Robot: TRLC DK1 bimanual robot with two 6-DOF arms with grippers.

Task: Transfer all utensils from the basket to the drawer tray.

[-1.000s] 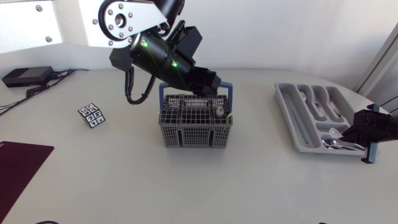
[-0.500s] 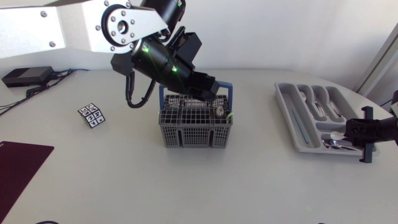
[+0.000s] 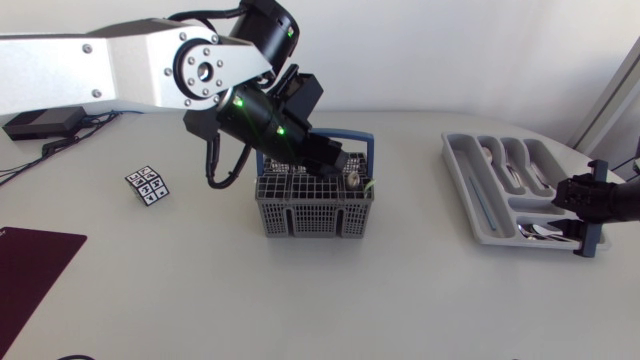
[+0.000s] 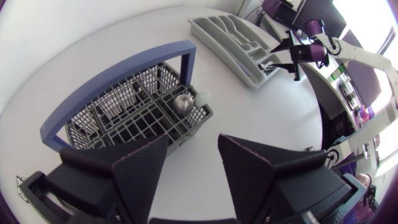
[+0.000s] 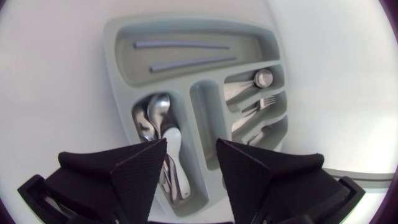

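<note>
Two utensils stand in one corner compartment of the grey cutlery basket, the corner nearest the drawer tray. Your left gripper hangs just above the basket, fingers spread apart. Well away from the basket, your right gripper hovers over the spoons in the tray, its fingers parted too.

left arm has silver-grey link, screw-ringed round joint, black wrist with green lights.
</note>
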